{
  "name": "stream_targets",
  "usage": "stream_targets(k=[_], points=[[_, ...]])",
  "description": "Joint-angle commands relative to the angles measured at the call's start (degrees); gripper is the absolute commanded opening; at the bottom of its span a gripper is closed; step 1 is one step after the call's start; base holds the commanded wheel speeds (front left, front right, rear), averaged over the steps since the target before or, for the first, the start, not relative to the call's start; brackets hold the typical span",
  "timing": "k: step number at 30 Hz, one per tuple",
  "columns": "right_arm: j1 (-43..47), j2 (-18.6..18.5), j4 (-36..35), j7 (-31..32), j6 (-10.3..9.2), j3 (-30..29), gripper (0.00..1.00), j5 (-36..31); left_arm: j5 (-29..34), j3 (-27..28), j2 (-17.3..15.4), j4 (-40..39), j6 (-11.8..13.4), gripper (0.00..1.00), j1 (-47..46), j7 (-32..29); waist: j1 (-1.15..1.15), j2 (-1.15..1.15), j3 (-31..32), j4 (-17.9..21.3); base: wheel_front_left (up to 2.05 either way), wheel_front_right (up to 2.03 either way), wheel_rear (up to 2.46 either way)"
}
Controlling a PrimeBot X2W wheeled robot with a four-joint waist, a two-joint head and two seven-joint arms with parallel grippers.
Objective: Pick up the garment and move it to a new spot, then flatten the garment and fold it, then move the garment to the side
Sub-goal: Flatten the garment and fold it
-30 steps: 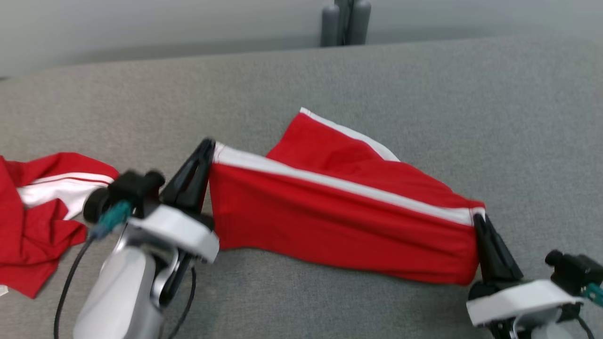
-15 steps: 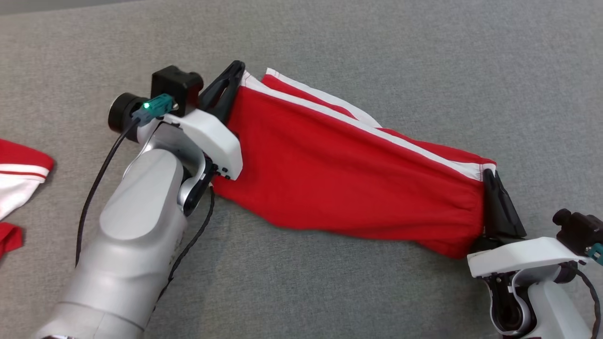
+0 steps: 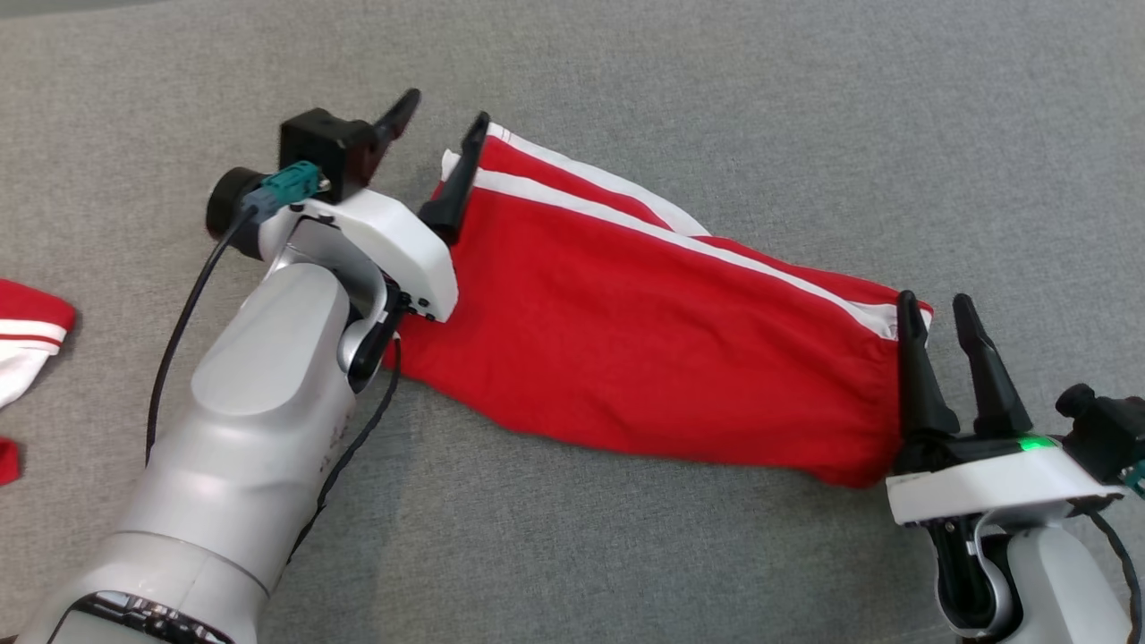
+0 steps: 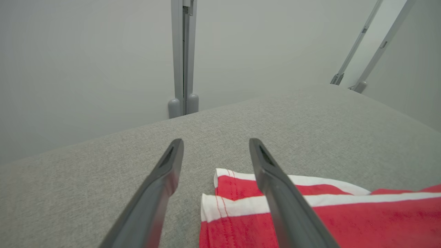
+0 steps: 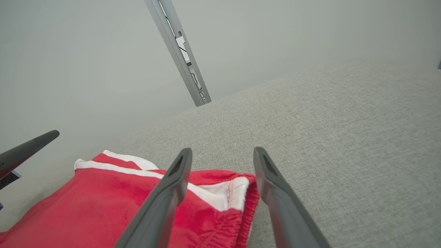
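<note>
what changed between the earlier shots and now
The left gripper and right gripper opened their jaws and let go of the two ends of the red garment that they were clamped on. The garment stays stretched out between them on the grey surface.

A second red-and-white cloth [image 3: 27, 326] lies well left of the left gripper [image 3: 447, 105] on the grey woven fabric surface [image 3: 716, 89]; a grey metal post [image 4: 182, 58] stands beyond it.

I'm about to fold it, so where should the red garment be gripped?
Probably its two stripe-end corners: the red garment lies flat and long. Left gripper takes the white hem corner from the left, right gripper the gathered waistband corner from the right.
</note>
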State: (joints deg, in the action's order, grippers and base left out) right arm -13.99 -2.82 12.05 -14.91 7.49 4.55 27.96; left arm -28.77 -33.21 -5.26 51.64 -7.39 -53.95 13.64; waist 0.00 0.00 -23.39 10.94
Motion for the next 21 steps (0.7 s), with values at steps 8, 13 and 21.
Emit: stream_targets(k=[8,13,21], points=[[4.7,-0.2,-5.3,-0.4,0.01,-4.3,1.0,-8.5,3.5,6.4,-2.3,-11.9,8.0,1.0,8.0,1.6,0.0,0.0,2.7,-2.4,0.0,0.0,0.0],[6.6,-0.2,-7.4,-0.4,0.01,-6.7,1.0,-13.2,6.5,11.6,-4.1,-24.9,12.3,1.0,18.7,1.6,0.0,0.0,5.0,-3.4,0.0,0.0,0.0],[8.1,-0.2,-8.6,-0.4,0.01,-7.8,1.0,-17.4,9.8,17.5,-6.6,-37.6,17.1,1.0,33.8,1.5,0.0,0.0,8.8,-4.4,0.0,0.0,0.0]])
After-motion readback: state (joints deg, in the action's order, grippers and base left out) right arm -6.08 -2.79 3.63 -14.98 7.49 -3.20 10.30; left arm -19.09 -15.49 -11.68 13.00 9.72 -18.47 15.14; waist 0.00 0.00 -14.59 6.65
